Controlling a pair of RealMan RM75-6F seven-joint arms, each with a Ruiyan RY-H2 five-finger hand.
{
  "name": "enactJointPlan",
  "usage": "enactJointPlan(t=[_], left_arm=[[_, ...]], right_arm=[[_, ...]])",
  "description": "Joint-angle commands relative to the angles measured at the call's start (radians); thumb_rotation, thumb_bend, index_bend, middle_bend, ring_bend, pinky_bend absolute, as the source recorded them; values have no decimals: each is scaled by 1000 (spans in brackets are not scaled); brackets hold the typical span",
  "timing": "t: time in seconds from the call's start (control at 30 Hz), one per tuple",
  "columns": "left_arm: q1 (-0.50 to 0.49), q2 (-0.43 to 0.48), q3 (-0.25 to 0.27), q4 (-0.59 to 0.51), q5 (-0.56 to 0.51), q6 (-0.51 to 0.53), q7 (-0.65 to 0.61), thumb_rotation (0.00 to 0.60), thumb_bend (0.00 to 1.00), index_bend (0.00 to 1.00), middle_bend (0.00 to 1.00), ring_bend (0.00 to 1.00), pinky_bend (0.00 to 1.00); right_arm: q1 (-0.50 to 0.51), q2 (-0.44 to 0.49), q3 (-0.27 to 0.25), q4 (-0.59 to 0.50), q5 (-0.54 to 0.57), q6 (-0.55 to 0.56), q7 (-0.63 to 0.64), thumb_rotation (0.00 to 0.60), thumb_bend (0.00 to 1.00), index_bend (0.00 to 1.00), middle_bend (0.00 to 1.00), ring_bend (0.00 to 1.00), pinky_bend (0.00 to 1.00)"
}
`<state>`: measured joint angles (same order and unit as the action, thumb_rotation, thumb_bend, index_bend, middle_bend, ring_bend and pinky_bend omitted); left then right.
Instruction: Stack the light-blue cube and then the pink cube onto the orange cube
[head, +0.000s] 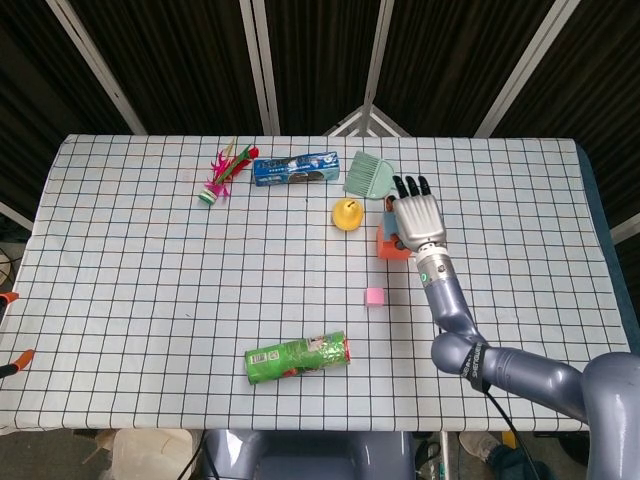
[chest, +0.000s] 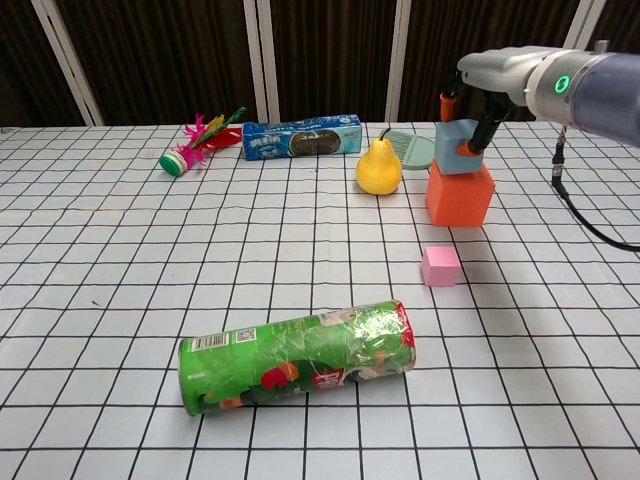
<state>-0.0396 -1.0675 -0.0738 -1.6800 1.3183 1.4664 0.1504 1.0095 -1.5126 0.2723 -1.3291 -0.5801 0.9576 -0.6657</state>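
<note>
At the upper right of the chest view, the right hand (chest: 478, 108) pinches the light-blue cube (chest: 456, 147) directly above the orange cube (chest: 459, 194), while the small pink cube (chest: 440, 266) sits on the checkered surface (chest: 120, 250) nearer the camera.

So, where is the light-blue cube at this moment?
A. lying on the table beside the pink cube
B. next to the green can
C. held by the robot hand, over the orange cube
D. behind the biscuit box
C: in the chest view the right robot hand grips the light-blue cube directly over the orange cube.
</note>
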Motion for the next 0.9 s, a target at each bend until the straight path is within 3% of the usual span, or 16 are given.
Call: enactJointPlan(t=[0.03,0.9], left_arm=[[-1,-1,-1,-1,-1,0,3,600,206,203,18,0,18],[0,-1,-1,-3,-2,3,5,600,206,203,18,0,18]], right_arm=[[-1,2,-1,5,0,-4,4,600,378,431,67,31,0],[4,-7,-6,5,4,-1,-9,600,378,431,67,31,0]])
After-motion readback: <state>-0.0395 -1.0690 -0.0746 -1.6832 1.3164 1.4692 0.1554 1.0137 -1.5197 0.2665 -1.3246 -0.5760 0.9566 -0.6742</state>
